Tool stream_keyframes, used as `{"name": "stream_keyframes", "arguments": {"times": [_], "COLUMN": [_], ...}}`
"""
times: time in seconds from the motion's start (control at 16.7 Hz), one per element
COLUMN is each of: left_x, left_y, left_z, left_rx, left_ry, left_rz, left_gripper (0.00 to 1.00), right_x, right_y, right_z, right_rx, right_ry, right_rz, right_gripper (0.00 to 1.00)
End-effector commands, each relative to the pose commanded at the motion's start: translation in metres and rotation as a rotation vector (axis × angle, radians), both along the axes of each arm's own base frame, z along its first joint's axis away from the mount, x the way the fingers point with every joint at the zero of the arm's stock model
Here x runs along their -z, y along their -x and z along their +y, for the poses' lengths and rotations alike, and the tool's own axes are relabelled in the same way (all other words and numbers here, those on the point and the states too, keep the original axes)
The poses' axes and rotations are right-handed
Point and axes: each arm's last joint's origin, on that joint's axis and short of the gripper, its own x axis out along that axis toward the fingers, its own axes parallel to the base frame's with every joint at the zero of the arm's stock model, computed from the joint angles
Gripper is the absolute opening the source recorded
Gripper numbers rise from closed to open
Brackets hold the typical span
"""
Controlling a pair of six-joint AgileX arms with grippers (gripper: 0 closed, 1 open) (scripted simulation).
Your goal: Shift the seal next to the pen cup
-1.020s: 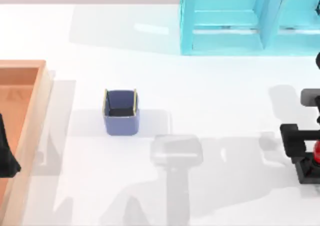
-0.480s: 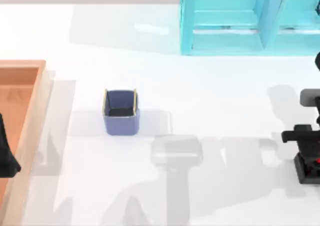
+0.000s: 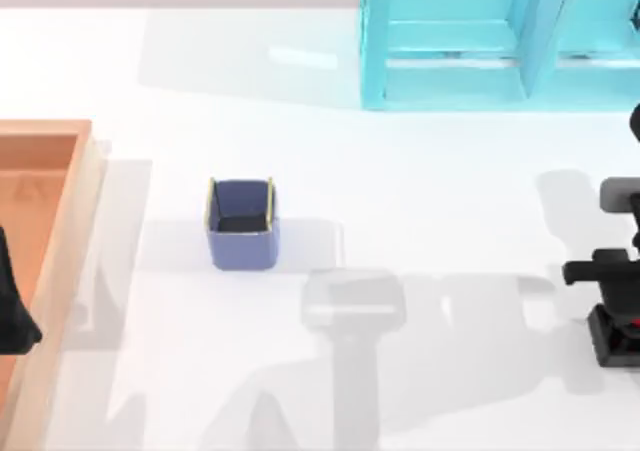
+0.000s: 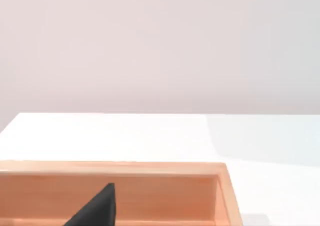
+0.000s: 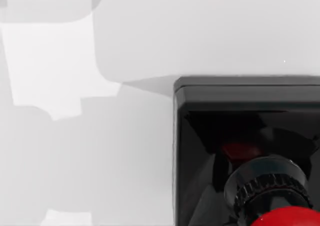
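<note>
The pen cup (image 3: 241, 223), a small blue-purple square cup with thin yellowish rim edges, stands left of the table's middle. The seal (image 3: 612, 339) sits at the far right edge, and a sliver of its red knob shows above the black block. My right gripper (image 3: 612, 271) hangs directly over the seal and covers most of the knob. In the right wrist view the seal's black base (image 5: 235, 116) is close below, with the red knob (image 5: 287, 218) at the frame's edge. My left gripper (image 3: 12, 311) is parked at the far left, above the orange tray.
An orange wooden tray (image 3: 85, 201) lies along the left edge, and its wall (image 4: 165, 191) also shows in the left wrist view. A light blue shelf unit (image 3: 480, 46) stands at the back right. Bare white table stretches between the cup and the seal.
My right gripper has shifted a little to the right and down over the seal, hiding most of the red knob. The cup and the left arm have not moved.
</note>
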Motion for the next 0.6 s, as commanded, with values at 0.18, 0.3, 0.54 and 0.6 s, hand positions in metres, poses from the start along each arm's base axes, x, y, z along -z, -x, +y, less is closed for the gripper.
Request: {"name": "stream_keyframes", "arguments": {"times": [0.18, 0.3, 0.54, 0.6], "left_x": [0.000, 0.000, 0.000, 0.000], "left_y": [0.000, 0.000, 0.000, 0.000], "left_z": [0.000, 0.000, 0.000, 0.000], "left_rx": [0.000, 0.000, 0.000, 0.000], "left_ry": [0.000, 0.000, 0.000, 0.000], "left_rz": [0.000, 0.000, 0.000, 0.000], "left_gripper": [1.00, 1.00, 1.00, 1.00], "right_x": [0.000, 0.000, -0.011, -0.018], "right_y": [0.000, 0.000, -0.006, -0.010], "right_z": [0.000, 0.000, 0.015, 0.024], "right_rx": [0.000, 0.002, 0.005, 0.007], "right_ry": [0.000, 0.000, 0.005, 0.007], "right_rz": [0.000, -0.002, 0.016, 0.023], "right_gripper": [0.00, 0.00, 0.00, 0.00]}}
